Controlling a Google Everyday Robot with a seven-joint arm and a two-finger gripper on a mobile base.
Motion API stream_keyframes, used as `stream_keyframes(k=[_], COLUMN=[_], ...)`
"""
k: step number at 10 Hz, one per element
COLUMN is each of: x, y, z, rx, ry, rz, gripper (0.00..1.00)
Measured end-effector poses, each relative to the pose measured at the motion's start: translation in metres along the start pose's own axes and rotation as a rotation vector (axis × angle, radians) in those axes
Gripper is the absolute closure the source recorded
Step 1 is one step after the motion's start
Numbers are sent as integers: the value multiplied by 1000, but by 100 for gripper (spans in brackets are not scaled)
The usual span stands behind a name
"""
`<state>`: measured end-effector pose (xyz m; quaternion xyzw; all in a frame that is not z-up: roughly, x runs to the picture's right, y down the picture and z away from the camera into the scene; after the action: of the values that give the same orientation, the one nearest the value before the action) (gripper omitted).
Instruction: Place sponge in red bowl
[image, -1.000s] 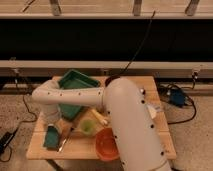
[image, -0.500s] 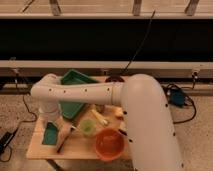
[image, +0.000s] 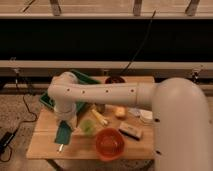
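Up off the table, pincer (image: 62, 136) at sponge (image: 64, 132), left of red bowl (image: 109, 144)

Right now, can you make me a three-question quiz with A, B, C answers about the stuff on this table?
1. Where is the sponge?
A. Inside the red bowl
B. Above the table's front left, in the gripper
C. In the green tray

2. What colour is the biggest bowl?
A. Orange-red
B. Blue
C. White

3. What is in the red bowl?
A. The sponge
B. A yellow chunk
C. Nothing visible

Answers:
1 B: the gripper holds the teal sponge above the wooden table.
2 A: the wide front bowl is orange-red.
3 C: only its bare inside shows.
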<state>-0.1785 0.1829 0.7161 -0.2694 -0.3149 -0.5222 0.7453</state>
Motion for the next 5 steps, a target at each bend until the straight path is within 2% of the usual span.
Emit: stream_keyframes(k=[3,5], x=[14,19], y=[66,102], z=[-20,-25], rx=[51,81], ry=[11,7], rz=[101,165], gripper=[100,100])
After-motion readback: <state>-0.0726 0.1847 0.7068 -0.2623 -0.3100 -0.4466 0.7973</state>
